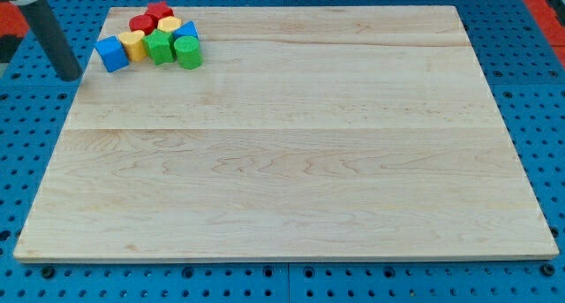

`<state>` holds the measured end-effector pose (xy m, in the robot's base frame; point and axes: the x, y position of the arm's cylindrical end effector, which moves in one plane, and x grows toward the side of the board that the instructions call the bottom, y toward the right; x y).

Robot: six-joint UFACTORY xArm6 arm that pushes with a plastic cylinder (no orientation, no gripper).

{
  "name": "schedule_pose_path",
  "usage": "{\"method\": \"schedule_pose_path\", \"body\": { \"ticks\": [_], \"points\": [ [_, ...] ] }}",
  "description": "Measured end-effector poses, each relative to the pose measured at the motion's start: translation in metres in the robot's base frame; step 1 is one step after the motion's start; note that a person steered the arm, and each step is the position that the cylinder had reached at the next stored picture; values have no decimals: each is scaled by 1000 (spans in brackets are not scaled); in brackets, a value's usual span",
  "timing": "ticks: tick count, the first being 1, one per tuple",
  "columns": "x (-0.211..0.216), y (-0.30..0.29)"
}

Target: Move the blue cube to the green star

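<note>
Surroundings: blue perforated base [265, 285] shows around all sides of a pale wooden board [291, 162], with a red patch at the view's top left and top right corners
Board: light wood with long grain lines running across the view; all blocks sit in its top left corner
Cluster: the blocks are bunched together, most touching or just beside a neighbour
Blue cube [111, 53]: the leftmost block of the bunch, standing at the board's left edge area, just beside a yellow block [134, 45] on its right
Green star [160, 47]: in the front row, between the yellow block and a green cylinder [188, 52]; its star outline is hard to make out at this size
Green cylinder: rightmost in the front row, upright, round top facing up
Back row: two red blocks [152, 18] nearest the view's top, a second yellow block [169, 26] just below them, and a second blue block [188, 28] peeking out behind the green cylinder; shapes there are too small to tell
Rod: dark and straight, slanting down from the view's top left corner
My tip [71, 76]: just off the board's left edge, to the left of the blue cube and slightly lower in the view, near it but not touching; it is a bare rod end that holds nothing
</note>
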<state>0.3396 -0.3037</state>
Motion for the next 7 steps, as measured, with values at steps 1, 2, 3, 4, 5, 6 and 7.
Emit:
{"method": "schedule_pose_path", "body": {
  "ticks": [1,2,3,4,5,6,7],
  "points": [
    [-2,-1],
    [-2,-1],
    [-2,9],
    [-2,12],
    [-5,17],
    [-9,24],
    [-9,50]
  ]
}}
